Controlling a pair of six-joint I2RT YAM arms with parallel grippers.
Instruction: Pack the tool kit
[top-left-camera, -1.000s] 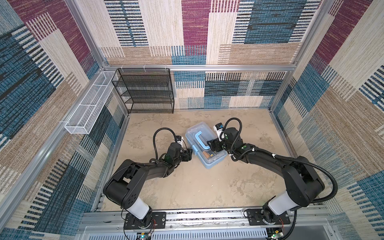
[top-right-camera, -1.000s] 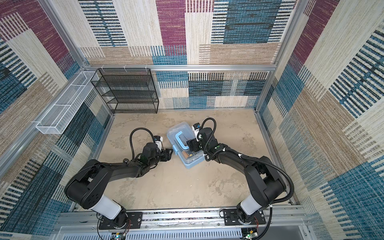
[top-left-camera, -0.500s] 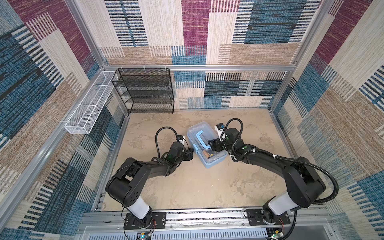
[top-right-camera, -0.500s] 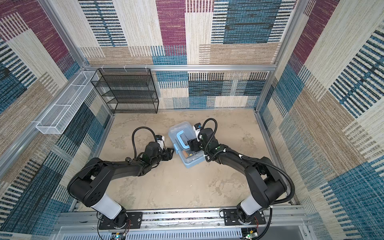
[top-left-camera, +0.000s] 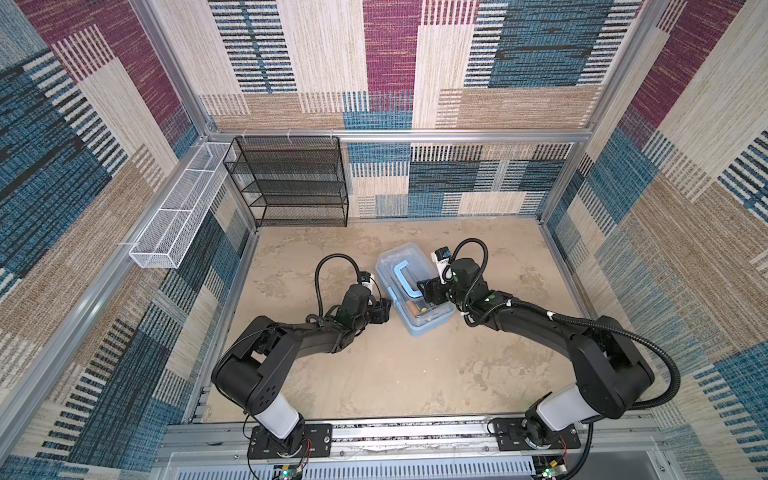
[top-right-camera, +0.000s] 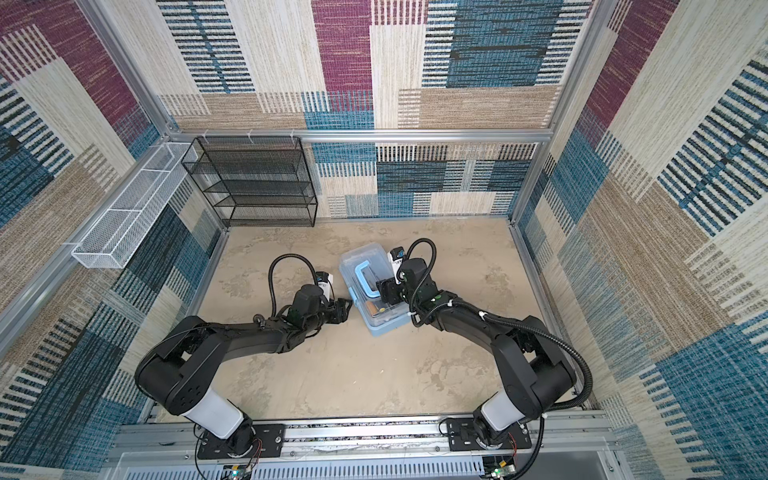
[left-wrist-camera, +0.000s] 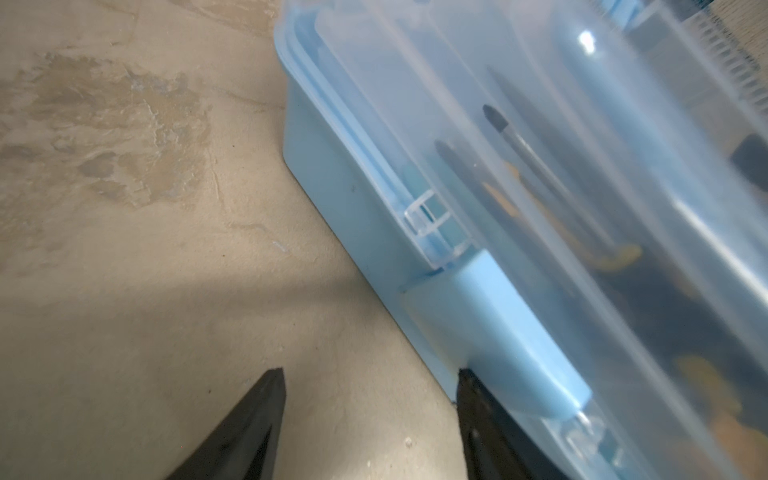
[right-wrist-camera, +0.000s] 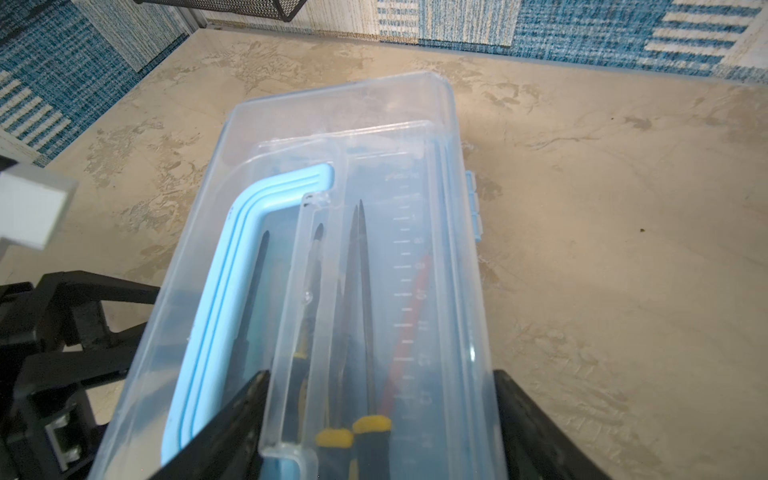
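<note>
**A:** Tool kit (top-left-camera: 413, 286): where is it?

**B:** Mid-table (top-left-camera: 374, 374), lid (right-wrist-camera: 332, 104) down, handle (right-wrist-camera: 249, 199) folded flat. In both top views its long axis runs away from the arm bases, with the far end slanting slightly left.

**A:** Which arm is nearer the clasp?

**B:** The left. The blue clasp (left-wrist-camera: 498, 332) sits on the long side facing the left gripper (left-wrist-camera: 370, 374). Its jaws stand apart and hold nothing. One fingertip is right at the clasp's lower end, the other over bare table.

**A:** And the right gripper?

**B:** The right gripper (right-wrist-camera: 380, 374) hangs over the lid's near end, looking along the long axis. Its jaws are wide and grip the lid. One finger is above the handle, the other by the opposite long edge.

**A:** Is the clasp snapped?

**B:** I can't tell. I'd judge the next push belongs to the left arm, going across the long axis into the clasp.
</note>
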